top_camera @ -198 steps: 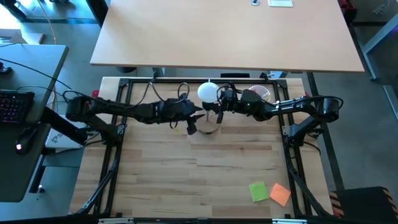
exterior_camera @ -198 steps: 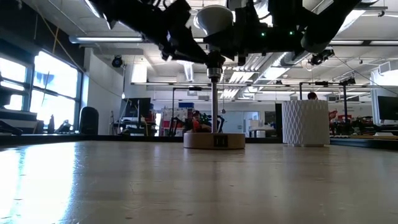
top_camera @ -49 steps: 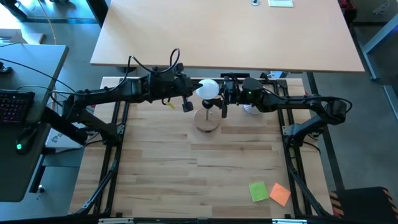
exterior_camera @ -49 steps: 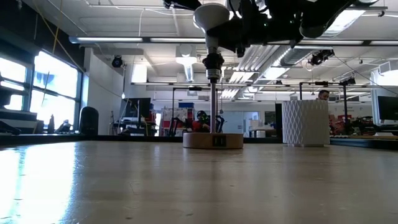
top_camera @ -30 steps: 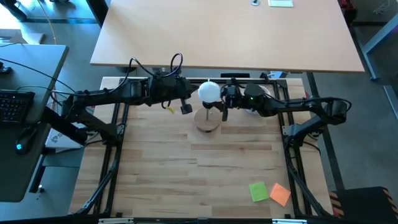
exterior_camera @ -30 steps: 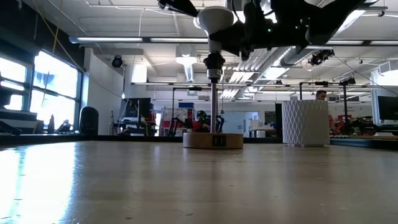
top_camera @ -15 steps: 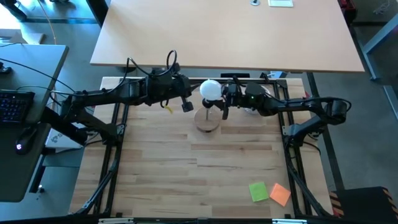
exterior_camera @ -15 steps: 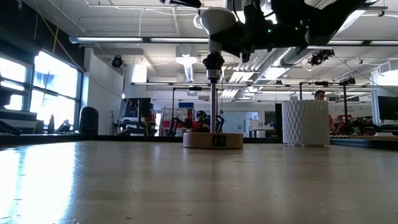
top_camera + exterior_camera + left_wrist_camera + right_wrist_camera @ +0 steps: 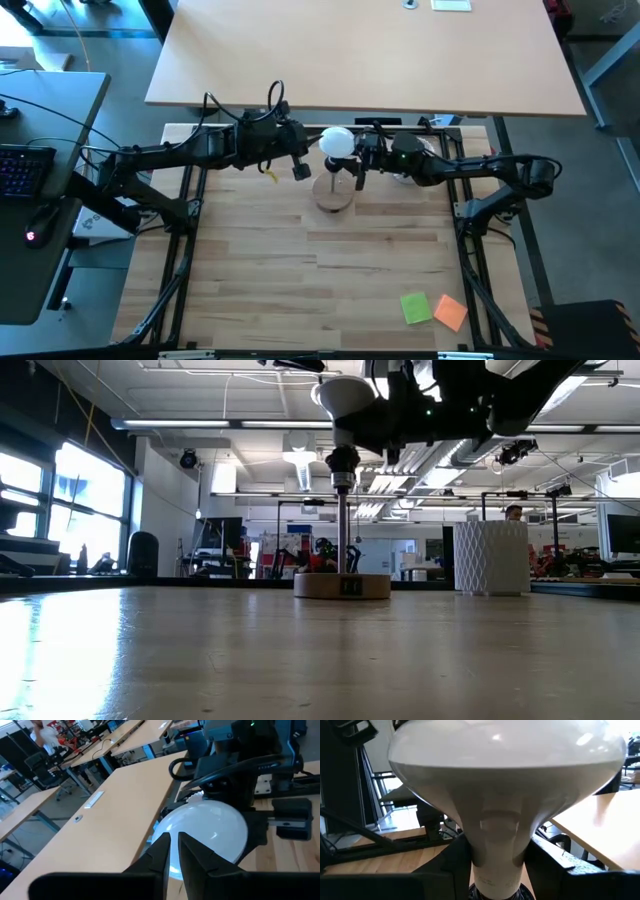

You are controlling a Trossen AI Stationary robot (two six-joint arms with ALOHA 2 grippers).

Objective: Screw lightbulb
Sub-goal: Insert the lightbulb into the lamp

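The white lightbulb point(image 9: 337, 142) stands upright on top of the lamp post, its screw end in the black socket point(image 9: 342, 460). The post rises from a round wooden base point(image 9: 334, 196). My right gripper point(image 9: 357, 160) reaches in from the table's right and is shut on the bulb. My left gripper point(image 9: 310, 155) comes level from the left. Its fingers point(image 9: 165, 851) stand a narrow slit apart, with nothing between them, right at the globe point(image 9: 212, 834). My right gripper pinches the bulb's cone-shaped neck point(image 9: 496, 840) between its two fingers, one on each side just below the globe. The fingers come level from the table's right. The bulb stands upright with its narrow end in the socket point(image 9: 495, 892). My left gripper: I cannot tell whether its fingertips touch the globe.
A white ribbed cup point(image 9: 490, 557) stands at the back right, partly under my right arm. Green point(image 9: 415, 307) and orange point(image 9: 451, 312) sticky notes lie near the front right corner. A large tan table point(image 9: 360, 60) stands beyond the far edge.
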